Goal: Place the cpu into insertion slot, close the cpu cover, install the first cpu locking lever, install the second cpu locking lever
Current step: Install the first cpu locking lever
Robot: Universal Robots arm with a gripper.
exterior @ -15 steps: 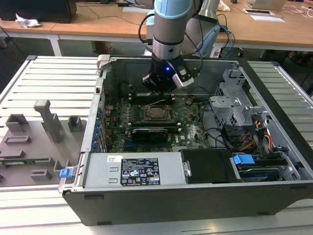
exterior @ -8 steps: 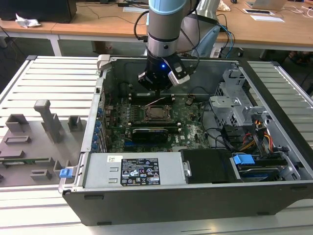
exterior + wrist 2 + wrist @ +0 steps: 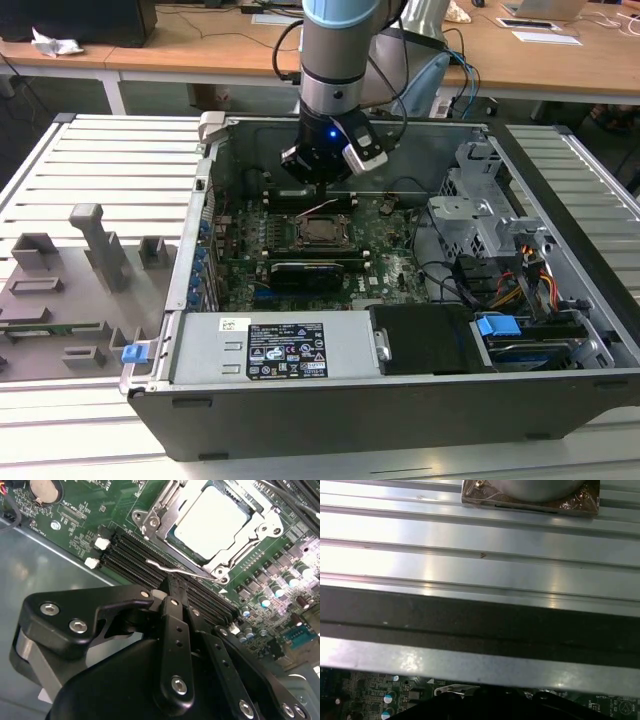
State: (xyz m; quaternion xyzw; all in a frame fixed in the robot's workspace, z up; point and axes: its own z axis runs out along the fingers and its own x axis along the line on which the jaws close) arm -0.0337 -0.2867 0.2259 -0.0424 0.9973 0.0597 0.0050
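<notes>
The cpu [image 3: 210, 520] lies flat in the insertion slot, its pale silver top showing through the window of the cpu cover [image 3: 150, 524]. That cover lies down over it, so the slot itself is hidden. In the exterior view the cpu [image 3: 322, 232] sits mid-motherboard. A thin wire locking lever [image 3: 172, 570] stands free along the socket's far edge, its bent end sticking out. My gripper [image 3: 169, 582] is shut, its black fingertips right beside this lever; whether they touch it I cannot tell. In the exterior view my gripper [image 3: 318, 185] hangs just behind the socket, over the raised lever [image 3: 322, 207].
Long black memory slots [image 3: 135, 550] run beside the socket, and a coin battery [image 3: 45, 490] lies farther off. A black card [image 3: 310, 270], power supply [image 3: 285, 350] and drive cage [image 3: 480, 200] crowd the case. Grey fixtures [image 3: 90, 250] stand on the slatted table [image 3: 470, 535].
</notes>
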